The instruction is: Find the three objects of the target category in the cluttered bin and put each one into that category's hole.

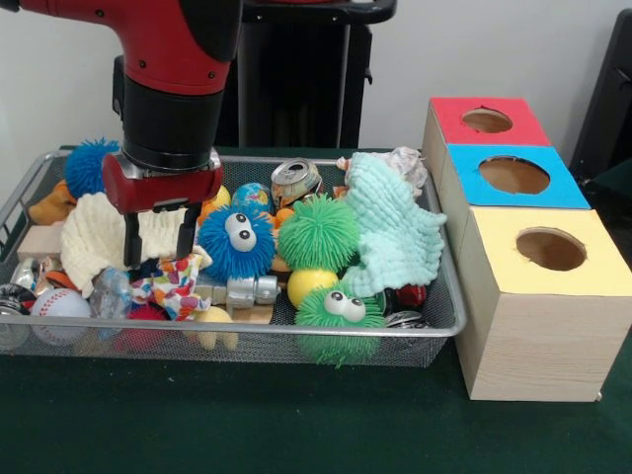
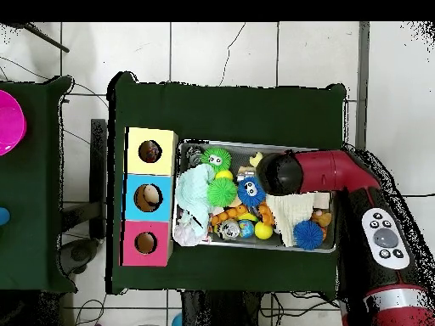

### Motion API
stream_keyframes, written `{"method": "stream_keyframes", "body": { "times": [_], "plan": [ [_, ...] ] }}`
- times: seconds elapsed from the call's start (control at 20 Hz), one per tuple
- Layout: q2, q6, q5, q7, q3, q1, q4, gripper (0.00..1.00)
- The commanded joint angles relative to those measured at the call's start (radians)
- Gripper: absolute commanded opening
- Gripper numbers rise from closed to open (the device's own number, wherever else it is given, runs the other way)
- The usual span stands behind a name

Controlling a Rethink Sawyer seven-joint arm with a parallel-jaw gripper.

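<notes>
Two spread fingers [image 1: 158, 237] hang just above the polka-dot wrapper [image 1: 176, 281] at lower left of the bin [image 1: 434, 321], so we risk pinching the cream cloth [image 1: 94, 237] alongside instead.

Arm [image 1: 168, 59] cut off by top edge in front view; upper links unseen. Overhead: arm's black wrist covers the tool entirely, plus the bin [image 2: 331, 222] contents beneath it. Polka-dot wrapper [image 1: 176, 281] just below the tool [image 1: 158, 240]: its far end tucked under other toys and behind 1 finger. Cream cloth [image 1: 94, 237] behind the tool, partly blocked by it. Items low at the tool's side, near the baseball [image 1: 59, 304], too jumbled to identify. Hole [image 1: 550, 249] interior brown.
</notes>
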Motion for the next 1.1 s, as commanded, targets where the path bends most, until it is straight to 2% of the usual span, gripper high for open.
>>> {"method": "stream_keyframes", "body": {
  "times": [0.05, 1.1],
  "plan": [
    [0.014, -0.047, -0.005, -0.005, 0.031, -0.024, 0.009, 1.0],
    [0.055, -0.074, 0.054, 0.053, 0.05, -0.047, 0.063, 1.0]
  ]
}}
